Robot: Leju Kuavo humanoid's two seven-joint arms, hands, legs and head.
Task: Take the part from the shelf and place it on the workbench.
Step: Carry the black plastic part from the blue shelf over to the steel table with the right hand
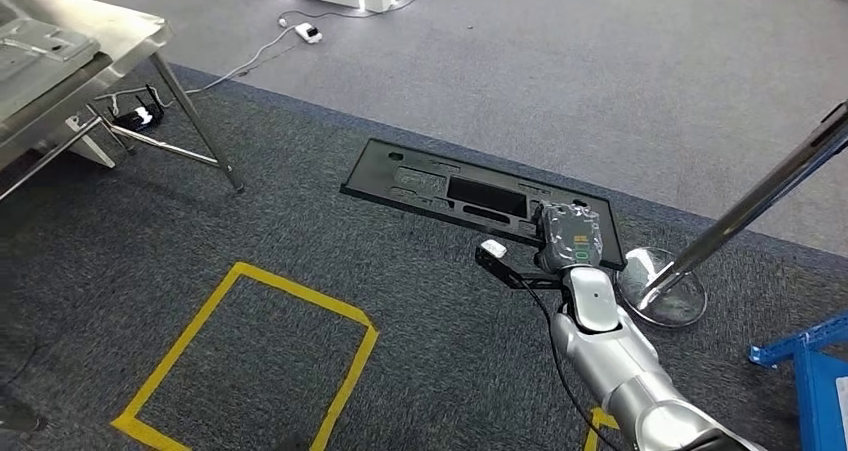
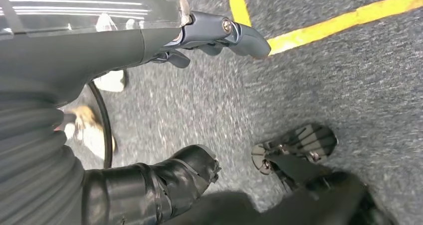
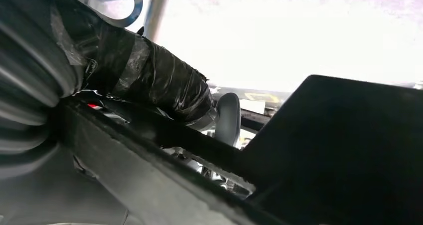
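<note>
The part [image 1: 440,186] is a flat black panel with several cut-outs. My right hand [image 1: 569,237] grips it at its right end and holds it level over the dark carpet, ahead of me. In the right wrist view the taped thumb [image 3: 159,85] lies over the edge of the black part [image 3: 349,150]. The workbench [image 1: 90,41], a metal table, stands at the far left, well apart from the part. My left hand [image 2: 114,50] hangs over the carpet with its fingers [image 2: 239,35] apart and nothing in it.
A yellow tape square [image 1: 240,271] marks the carpet at the front left. A slanted metal pole with a round base [image 1: 662,289] stands just right of my right hand. A blue frame [image 1: 815,371] is at the right edge. A cable and power strip [image 1: 305,31] lie beyond.
</note>
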